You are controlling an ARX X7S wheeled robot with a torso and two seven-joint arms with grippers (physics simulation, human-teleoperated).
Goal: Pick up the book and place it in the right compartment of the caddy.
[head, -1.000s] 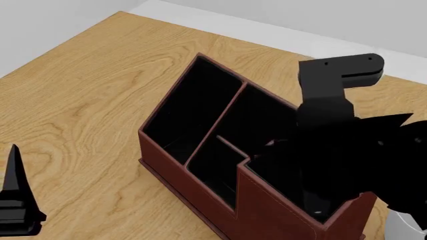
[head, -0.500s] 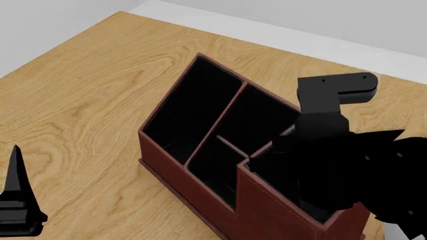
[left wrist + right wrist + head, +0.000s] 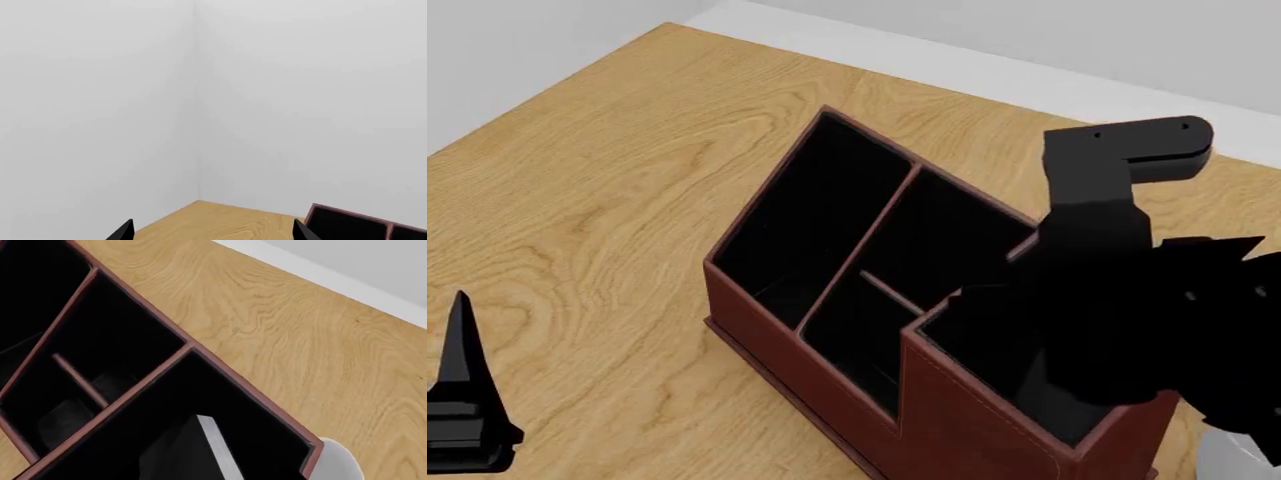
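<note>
The reddish-brown caddy point(image 3: 763, 318) stands in the middle of the wooden table. My right arm point(image 3: 1094, 300) hangs over its tall right compartment point(image 3: 988, 420) and hides the inside from the head view. In the right wrist view the black book point(image 3: 173, 457) stands inside that compartment point(image 3: 253, 390), white page edge point(image 3: 217, 450) facing up. The right gripper's fingers do not stand out against the black. My left gripper point(image 3: 461, 400) is low at the table's left, far from the caddy, its fingertips point(image 3: 123, 231) wide apart around nothing.
A white rounded object point(image 3: 337, 462) sits on the table just outside the right compartment's corner, also showing as a pale shape point(image 3: 1241, 460) in the head view. The long narrow section point(image 3: 814, 210) and small middle sections point(image 3: 80, 385) hold nothing. Pale wall point(image 3: 988, 70) lies beyond the table's far edge.
My right arm dipped toward the right compartment half a second ago and has now risen and shifted slightly right. The left gripper and caddy have not moved.
</note>
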